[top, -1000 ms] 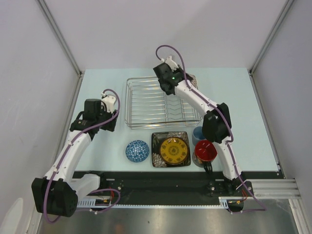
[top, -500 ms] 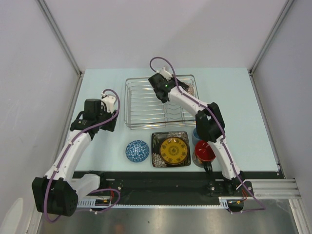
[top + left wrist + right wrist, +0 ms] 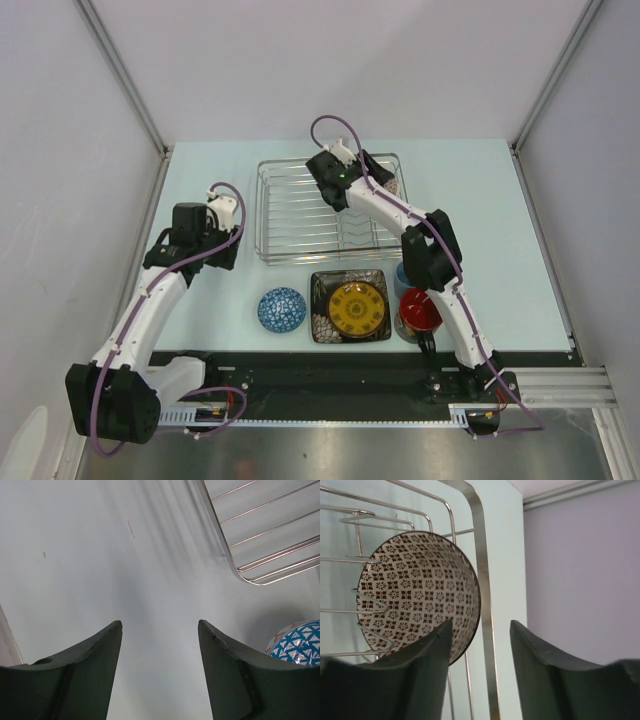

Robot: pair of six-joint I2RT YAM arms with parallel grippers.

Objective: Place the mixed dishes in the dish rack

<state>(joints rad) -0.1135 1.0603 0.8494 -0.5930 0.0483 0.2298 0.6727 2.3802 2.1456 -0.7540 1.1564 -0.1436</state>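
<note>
Fingers of the right gripper (image 3: 481, 625) stand parted, holding nothing — just past one finger the brown-patterned bowl (image 3: 415, 595) stands on edge in the dish rack (image 3: 482, 555), beside its rim. The left gripper (image 3: 160, 625) is open and empty too; a blue patterned bowl (image 3: 297, 642) lies ahead to its right, the rack's corner farther on.

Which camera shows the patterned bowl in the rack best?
Right wrist view: the bowl is close and clear, on edge among the rack wires. Top view shows only a sliver beside the arm; left wrist view misses it.
</note>
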